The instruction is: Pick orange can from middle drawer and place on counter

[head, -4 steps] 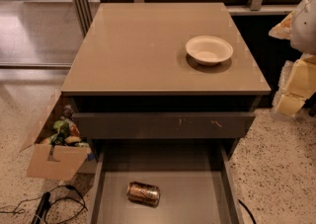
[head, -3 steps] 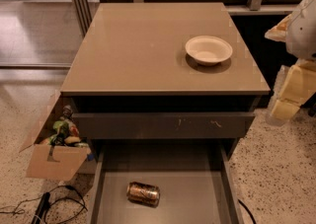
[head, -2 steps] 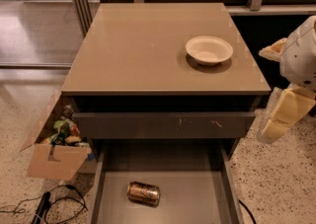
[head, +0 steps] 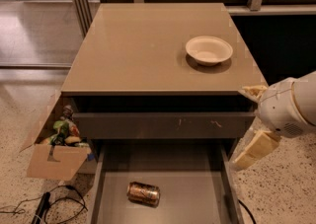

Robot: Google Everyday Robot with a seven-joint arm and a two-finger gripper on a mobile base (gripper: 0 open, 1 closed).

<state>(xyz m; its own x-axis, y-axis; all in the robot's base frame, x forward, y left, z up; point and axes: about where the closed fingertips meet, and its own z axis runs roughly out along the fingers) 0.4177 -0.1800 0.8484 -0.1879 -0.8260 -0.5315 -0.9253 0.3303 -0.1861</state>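
Note:
The orange can (head: 143,193) lies on its side on the floor of the open middle drawer (head: 192,183), near the drawer's left front. The counter (head: 143,45) is the tan top of the cabinet above. My gripper (head: 248,125) hangs at the cabinet's right front corner, beside the drawers and well to the right of and above the can. Its two cream fingers (head: 254,150) stand wide apart and hold nothing.
A white bowl (head: 209,49) sits on the right part of the counter. A shut grey drawer front with pale scratches (head: 163,125) lies above the open drawer. A cardboard box of clutter (head: 54,154) and cables (head: 44,207) are on the floor at the left.
My arm has swung leftward and down from the right edge toward the cabinet's right front corner. The can, bowl and drawer have not moved.

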